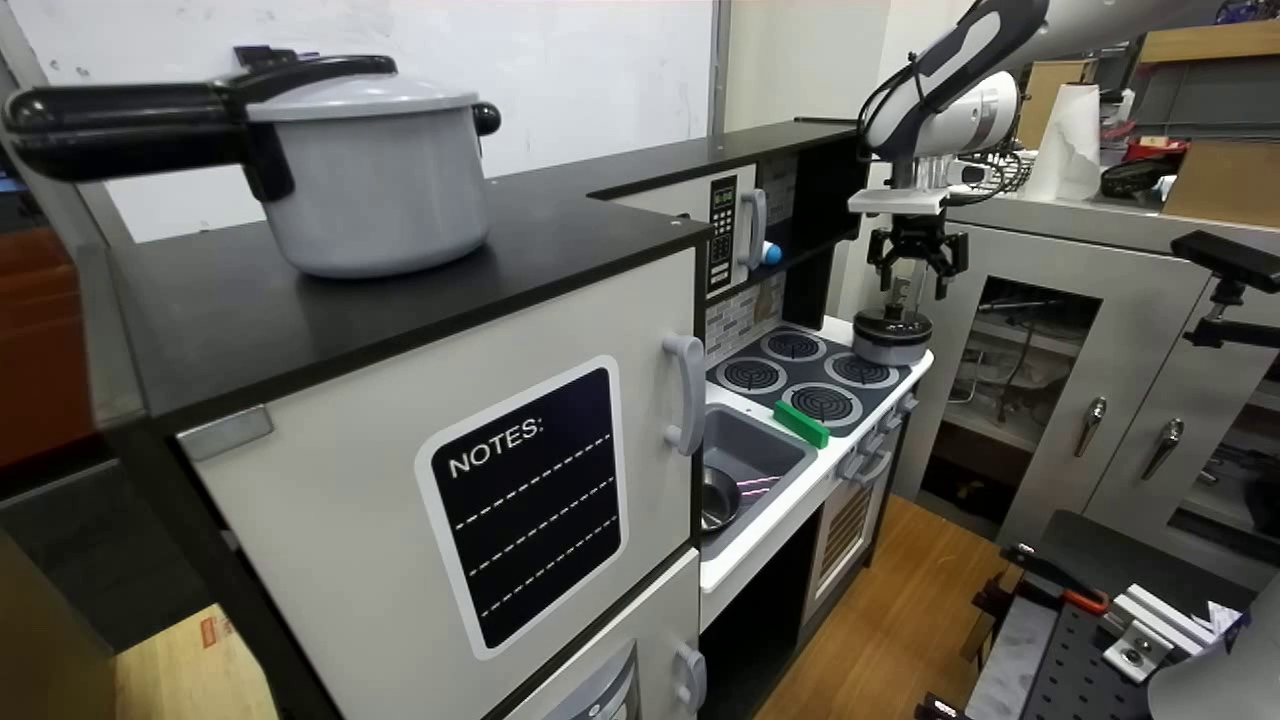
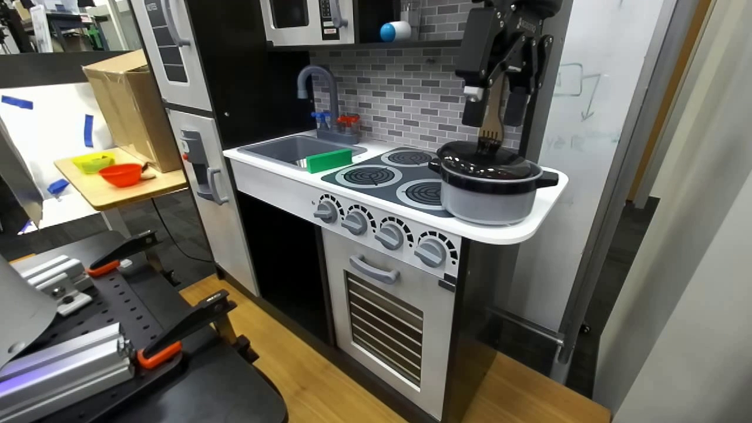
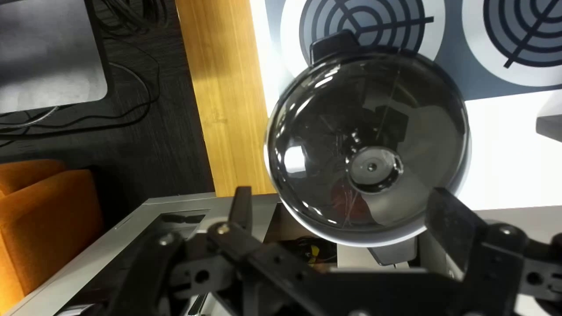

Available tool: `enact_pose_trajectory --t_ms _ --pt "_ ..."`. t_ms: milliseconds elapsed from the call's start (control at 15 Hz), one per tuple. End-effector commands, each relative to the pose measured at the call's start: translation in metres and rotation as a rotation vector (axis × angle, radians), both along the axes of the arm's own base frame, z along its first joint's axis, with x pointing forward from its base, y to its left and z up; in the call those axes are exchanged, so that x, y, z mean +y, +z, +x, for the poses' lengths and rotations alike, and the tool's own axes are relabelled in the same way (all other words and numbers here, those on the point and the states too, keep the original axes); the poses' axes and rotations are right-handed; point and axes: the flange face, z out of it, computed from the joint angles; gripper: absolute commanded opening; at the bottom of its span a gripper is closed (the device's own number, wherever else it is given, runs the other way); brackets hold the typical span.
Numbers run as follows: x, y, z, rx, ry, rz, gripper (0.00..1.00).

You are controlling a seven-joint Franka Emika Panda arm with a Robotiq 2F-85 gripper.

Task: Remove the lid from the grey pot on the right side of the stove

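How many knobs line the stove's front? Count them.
4, in a row above the oven door in an exterior view: leftmost knob, second knob, third knob, rightmost knob, nearest the grey pot. None looks hidden.

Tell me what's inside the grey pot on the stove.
Nothing inside the grey pot can be seen: the glossy black lid with its round knob covers the opening in every view, hiding any contents.

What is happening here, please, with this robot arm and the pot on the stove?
The robot arm has its tool open above the black lid of the grey pot, which stands at one end of the stove. The tool is apart from the lid and grips nothing. The lid is on the pot, not yet removed; grasping it probably comes next.
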Motion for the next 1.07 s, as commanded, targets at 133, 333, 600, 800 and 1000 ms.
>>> enact_pose_trajectory --t_ms 133,333,600,800,1000 --pt "0.01 -0.007 0.009 0.02 0.054 -0.009 1.0" --pt "0.016 -0.015 0.016 0.03 0.067 -0.009 1.0" --pt "0.013 -0.026 0.02 0.044 0.068 -0.008 0.99" --pt "0.008 -0.026 0.02 0.04 0.053 -0.006 0.7" --pt "0.007 -0.024 0.019 0.038 0.055 -0.004 0.49"
